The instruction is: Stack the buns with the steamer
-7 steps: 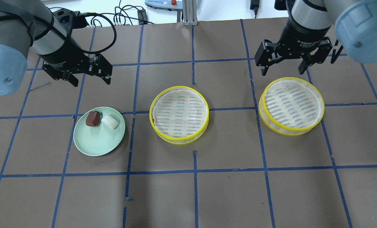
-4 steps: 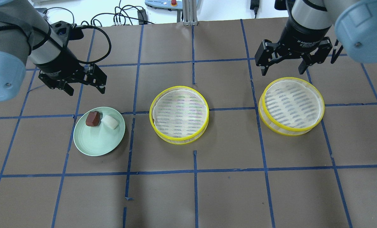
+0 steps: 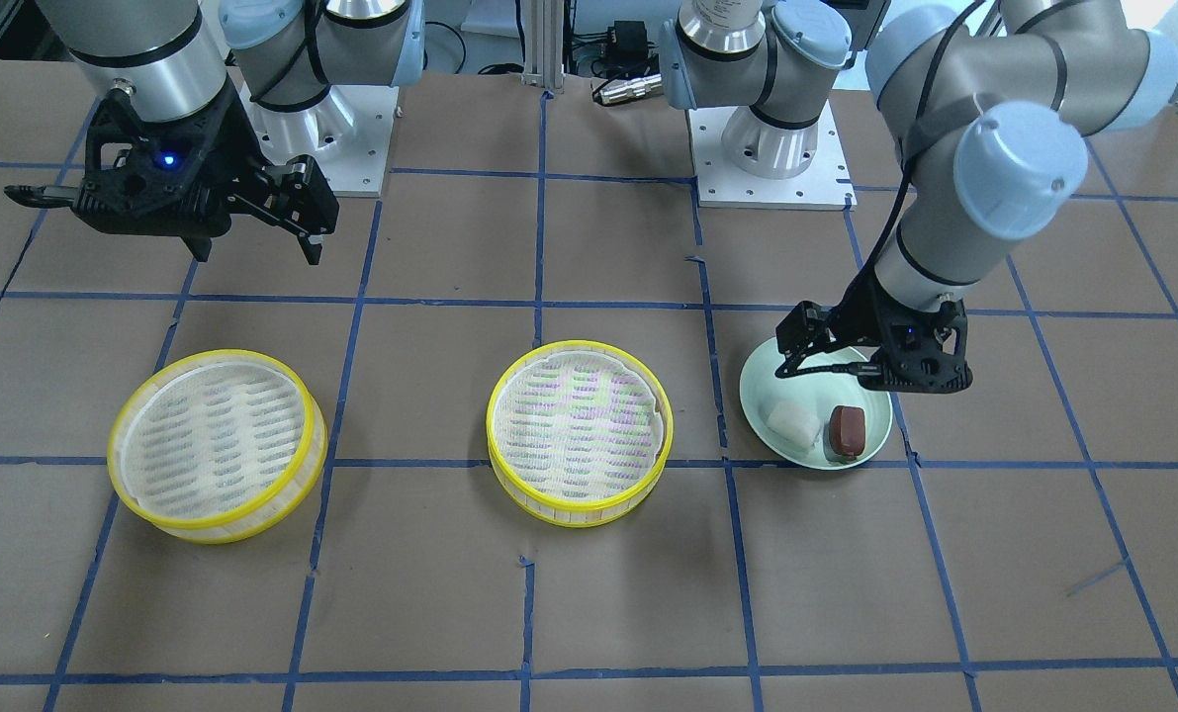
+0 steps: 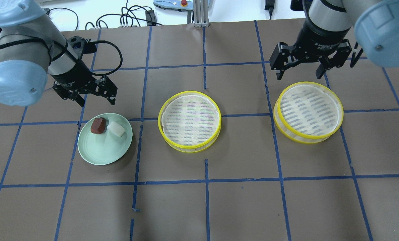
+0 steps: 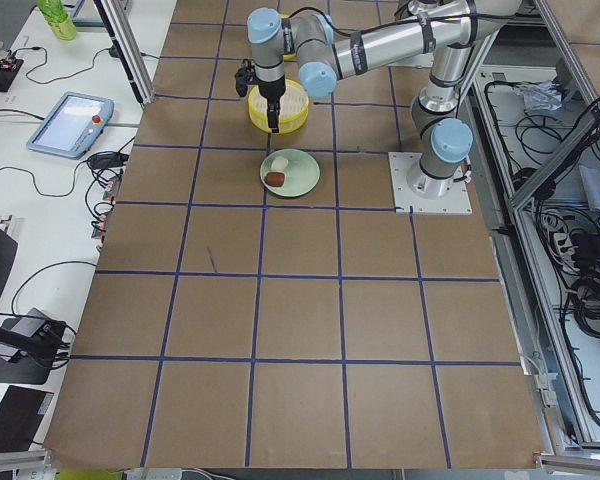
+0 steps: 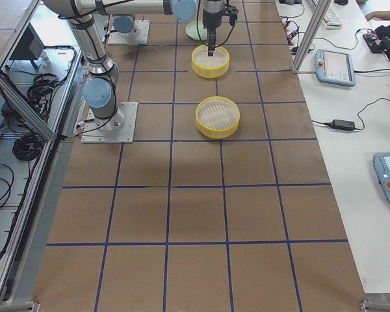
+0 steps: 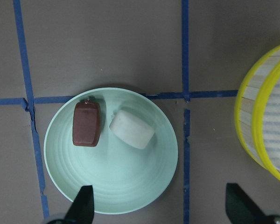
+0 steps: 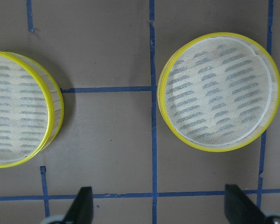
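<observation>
Overhead view, 12 o'clock away from robot. One row across the table (image 4: 219, 201): plate (image 4: 102, 151) at 9 o'clock of the centre tier (image 4: 189, 121), second tier (image 4: 308, 112) at its 3 o'clock, all apart. On the plate (its 12 o'clock half), just beside each other: first bun (image 4: 98, 125) at 11, second bun (image 4: 116, 129) at 1. Left gripper (image 4: 96, 100) hangs by the plate's 12 o'clock edge, right gripper (image 4: 300, 76) by the second tier's.

Lower overhead frame: brown table (image 4: 206, 207) free. Mid-row obstacles: pale green round plate (image 4: 102, 154) left, yellow-rimmed bamboo steamer tier (image 4: 189, 120) centre, matching tier (image 4: 308, 112) right; gaps between.
</observation>
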`<state>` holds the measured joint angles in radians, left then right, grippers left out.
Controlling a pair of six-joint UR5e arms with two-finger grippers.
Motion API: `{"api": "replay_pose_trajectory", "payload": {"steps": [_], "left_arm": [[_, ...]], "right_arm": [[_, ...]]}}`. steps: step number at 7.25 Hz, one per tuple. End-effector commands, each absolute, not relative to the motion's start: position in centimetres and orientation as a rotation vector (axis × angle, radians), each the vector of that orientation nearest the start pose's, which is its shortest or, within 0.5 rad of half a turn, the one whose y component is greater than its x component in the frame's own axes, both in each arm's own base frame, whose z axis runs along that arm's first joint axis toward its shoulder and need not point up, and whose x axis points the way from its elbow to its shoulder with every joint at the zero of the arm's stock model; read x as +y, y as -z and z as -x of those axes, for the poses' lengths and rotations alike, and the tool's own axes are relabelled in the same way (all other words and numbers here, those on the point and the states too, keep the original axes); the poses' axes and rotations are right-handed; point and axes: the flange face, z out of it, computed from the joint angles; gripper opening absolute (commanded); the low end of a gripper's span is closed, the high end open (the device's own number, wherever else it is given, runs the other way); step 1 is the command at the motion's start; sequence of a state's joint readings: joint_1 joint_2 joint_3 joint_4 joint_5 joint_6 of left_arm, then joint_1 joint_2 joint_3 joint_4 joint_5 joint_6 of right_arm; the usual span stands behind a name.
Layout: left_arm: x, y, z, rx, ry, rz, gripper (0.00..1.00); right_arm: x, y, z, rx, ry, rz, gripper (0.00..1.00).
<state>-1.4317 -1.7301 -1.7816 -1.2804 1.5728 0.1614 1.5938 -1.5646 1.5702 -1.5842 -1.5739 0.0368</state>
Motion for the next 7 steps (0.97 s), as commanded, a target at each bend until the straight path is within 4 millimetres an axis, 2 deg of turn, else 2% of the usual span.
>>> {"api": "replay_pose_trajectory", "payload": {"steps": [1, 3, 5, 6, 7], "left_arm": [[-55.3, -27.1, 5.3, 3.119, -0.193, -0.034, 1.0], [-55.1, -22.7, 5.3, 3.121, -0.266, -0.026, 0.99], [-53.7, -20.4, 5.5, 3.123, -0.35, -0.027, 0.99], [-53.3, -19.9, 5.6, 3.121, -0.369, -0.028, 0.95], [-53.2, -19.8, 5.5, 3.12, -0.374, -0.035, 0.79]], "right_arm": [[-49.2, -48.6, -14.4, 3.144, 0.015, -0.022, 1.0], [-49.2, -48.6, -14.4, 3.144, 0.012, -0.022, 1.0], [-49.2, -48.6, -14.4, 3.144, 0.012, -0.022, 1.0], [-49.2, -48.7, -14.4, 3.144, 0.017, -0.022, 1.0], [-49.2, -48.7, -14.4, 3.144, 0.017, -0.022, 1.0]]}}
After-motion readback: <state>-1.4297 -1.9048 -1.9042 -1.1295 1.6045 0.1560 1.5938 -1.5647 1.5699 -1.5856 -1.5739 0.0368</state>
